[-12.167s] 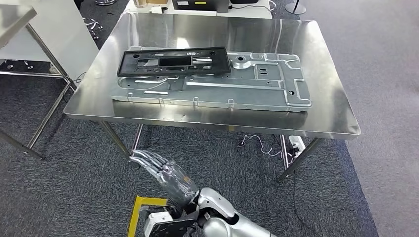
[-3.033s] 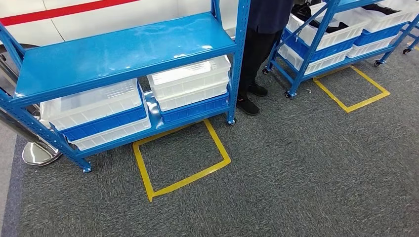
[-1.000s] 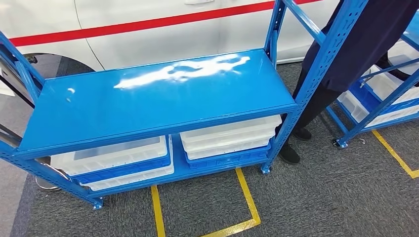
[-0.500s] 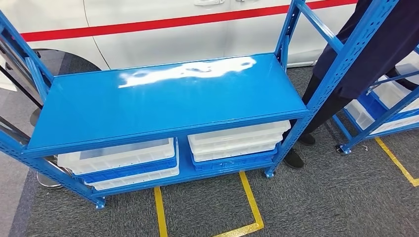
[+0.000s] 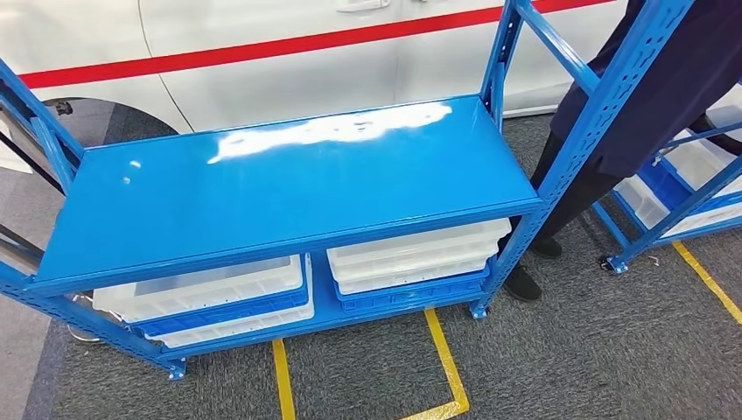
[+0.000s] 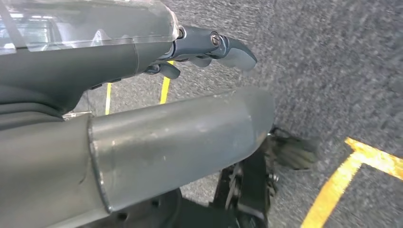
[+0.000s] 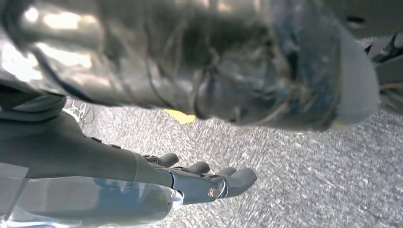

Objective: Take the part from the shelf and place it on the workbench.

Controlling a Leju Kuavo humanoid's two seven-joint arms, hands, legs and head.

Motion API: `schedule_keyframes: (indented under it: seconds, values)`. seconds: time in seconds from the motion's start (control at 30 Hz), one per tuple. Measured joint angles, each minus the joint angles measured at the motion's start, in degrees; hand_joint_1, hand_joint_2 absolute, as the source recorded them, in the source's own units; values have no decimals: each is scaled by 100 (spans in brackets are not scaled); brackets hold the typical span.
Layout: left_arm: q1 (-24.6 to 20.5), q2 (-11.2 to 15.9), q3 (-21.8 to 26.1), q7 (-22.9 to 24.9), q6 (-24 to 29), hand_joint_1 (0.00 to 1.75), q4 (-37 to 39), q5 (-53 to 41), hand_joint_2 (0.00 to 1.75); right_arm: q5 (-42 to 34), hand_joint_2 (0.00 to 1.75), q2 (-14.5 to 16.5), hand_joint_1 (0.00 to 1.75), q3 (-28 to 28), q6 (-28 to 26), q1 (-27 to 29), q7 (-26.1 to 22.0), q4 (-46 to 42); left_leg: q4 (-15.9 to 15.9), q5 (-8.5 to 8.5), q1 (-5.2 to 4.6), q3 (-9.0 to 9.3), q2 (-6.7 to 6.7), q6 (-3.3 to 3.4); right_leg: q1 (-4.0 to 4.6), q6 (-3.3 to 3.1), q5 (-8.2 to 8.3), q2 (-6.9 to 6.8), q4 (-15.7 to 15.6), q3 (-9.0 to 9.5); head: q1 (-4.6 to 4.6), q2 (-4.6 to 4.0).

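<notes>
A blue steel shelf stands in front of me in the head view, its upper board glossy with a white glare. On its lower board sit two stacks of white and blue bins, one to the left and one to the right. My left hand hangs over grey carpet with its fingers stretched out and nothing in them. My right hand hangs the same way, fingers straight and holding nothing.
A person in dark clothes stands close behind the shelf's right front post. A second blue rack with bins is further right. Yellow floor tape marks the carpet before the shelf. A white car body with a red stripe is behind.
The camera turned from the workbench to the shelf and came closer. Over the last half second the picture shifted only slightly; the person stays by the post.
</notes>
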Motion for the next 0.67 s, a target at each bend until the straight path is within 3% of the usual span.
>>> schedule_keyframes:
  seconds: [0.07, 0.13, 0.2, 0.3, 0.33, 0.43, 0.47, 0.67]
  values:
    - [-1, 1, -1, 0, 10, 0, -1, 5, 0, 7, 87, 11, 0, -20, -32, -4, 7, 0, -409, 99, -29, 179, -1, 72, 16, 55, -43, 8, 4, 3, 1, 0]
    - [6, 3, -1, 8, 20, 0, -2, 9, 0, 13, 175, 20, 0, -36, -65, -16, 15, -1, -456, 55, -44, 201, -6, 142, 23, 118, -50, 12, -33, 14, 2, 0]
    - [19, 1, -1, 27, 28, 0, -2, 16, 0, 27, 175, 24, 0, -42, -111, -21, 50, -3, -527, 63, -31, 259, -10, 174, 28, 133, -35, 9, -79, 79, 3, 0]
    - [20, -1, -1, 72, 43, 0, -2, 29, 0, 82, 175, 23, 0, -59, -236, -29, 171, -7, -584, 63, -29, 328, -14, 184, 34, 51, -21, 11, -178, 170, 4, 0]
    - [21, -1, -1, 91, 55, 0, -2, 33, 44, 98, 175, 24, 0, -66, -296, -35, 198, -7, -578, 54, -40, 329, -13, 195, 28, 55, -37, 12, -203, 188, 3, 0]
    - [33, -1, 0, 139, 80, 0, -2, 43, 175, 107, 44, 25, 0, -90, -441, -39, 206, -7, -561, 35, -55, 324, -12, 221, 15, 82, -48, 13, -219, 198, 5, 0]
    - [40, -1, 0, 151, 83, 0, -2, 43, 175, 108, 0, 25, 0, -101, -465, -39, 205, -7, -557, 31, -57, 322, -12, 226, 14, 84, -48, 13, -221, 199, 5, 0]
    - [56, 0, 0, 187, 97, 0, -2, 43, 175, 124, 0, 25, 0, -148, -494, -34, 204, -7, -545, 26, -60, 320, -11, 237, 12, 156, -35, 13, -230, 200, 4, 0]
